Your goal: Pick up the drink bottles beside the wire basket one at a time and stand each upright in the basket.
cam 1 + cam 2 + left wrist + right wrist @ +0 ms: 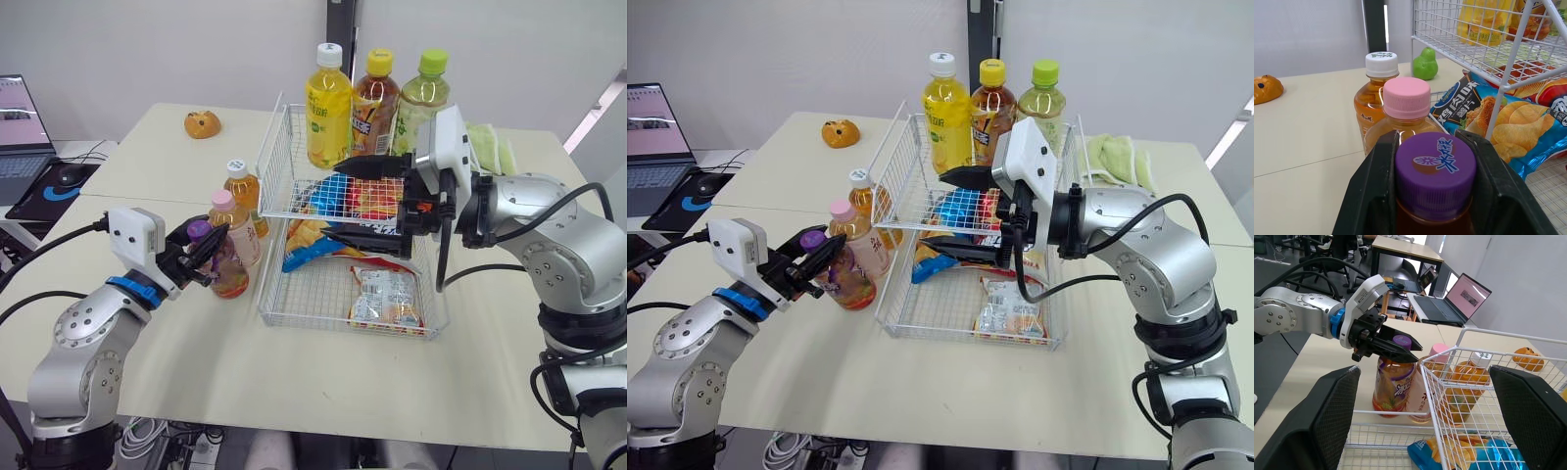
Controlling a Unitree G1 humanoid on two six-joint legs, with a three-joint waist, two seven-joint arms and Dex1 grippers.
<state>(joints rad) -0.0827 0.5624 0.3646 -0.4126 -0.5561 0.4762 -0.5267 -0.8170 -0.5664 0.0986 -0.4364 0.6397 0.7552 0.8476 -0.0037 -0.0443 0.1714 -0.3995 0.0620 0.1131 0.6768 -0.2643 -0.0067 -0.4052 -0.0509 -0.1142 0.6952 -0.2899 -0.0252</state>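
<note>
Cream tabletop point(294, 372) against plain pale wall, with white two-tier wire basket point(323, 321) near the middle. On upper shelf, at the back, three bottles upright in a row: yellow drink bottle with white cap point(327, 113), amber tea bottle with yellow cap point(372, 108), green tea bottle with green cap point(419, 103). In lower tier, blue crisp bag point(309, 245) and small clear snack packet point(384, 294) flat on the wire floor. Just beside basket's left wall, on the table, tight cluster of three more bottles, all upright and outside the basket: reddish drink bottle with purple cap point(227, 269) nearest the robot, amber bottle with pink cap point(240, 230) touching it behind, amber bottle with white cap point(245, 191) farthest back. Left gripper point(206, 245) clamped on the purple-capped bottle, black fingers point(1376, 196) pressed to both sides of the cap and neck; base near table level, lifted or not unclear. Right gripper point(335, 201) over the basket's front, level with the upper shelf, jaws spread wide with nothing between them. Elsewhere on the table: orange bun-shaped toy point(202, 124) at far left corner, small green pear-shaped toy point(1425, 64) behind the basket, folded green cloth point(490, 147) at far right. Off to the left, open laptop point(20, 137) on a separate desk.
</note>
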